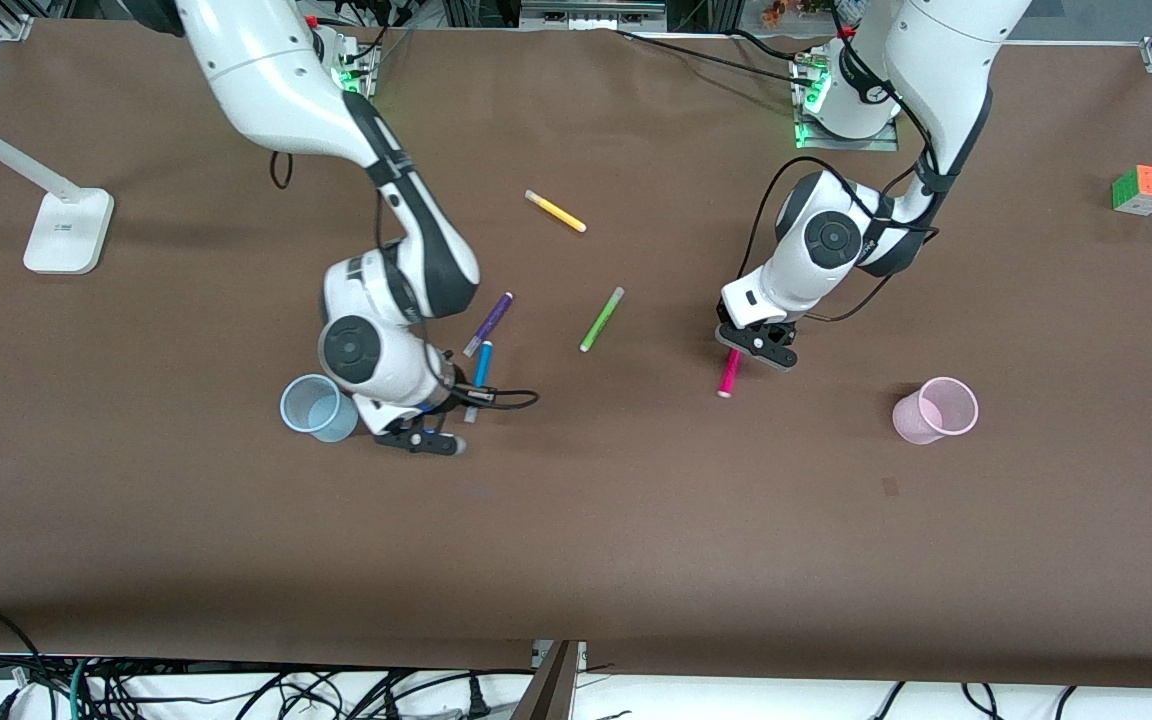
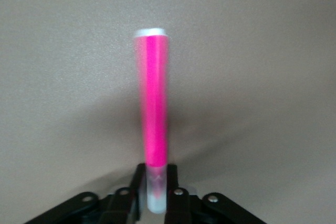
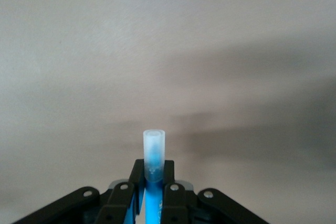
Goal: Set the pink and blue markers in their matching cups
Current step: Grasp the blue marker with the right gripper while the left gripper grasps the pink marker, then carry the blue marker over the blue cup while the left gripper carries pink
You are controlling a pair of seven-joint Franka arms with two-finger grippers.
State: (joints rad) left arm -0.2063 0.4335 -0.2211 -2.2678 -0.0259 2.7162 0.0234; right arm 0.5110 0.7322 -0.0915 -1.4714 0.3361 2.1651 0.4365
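We see the left gripper clamping its fingers on the pink marker, the right gripper clamping the blue marker, blue cup at its nine o'clock.

My two arms are glossy white shells with dark grey-black joint bands and round black caps at the wrists. Thin black cables loop along each forearm. Each base glows green. My left end effector and right end effector are matte black, with silver screws on the fingers.
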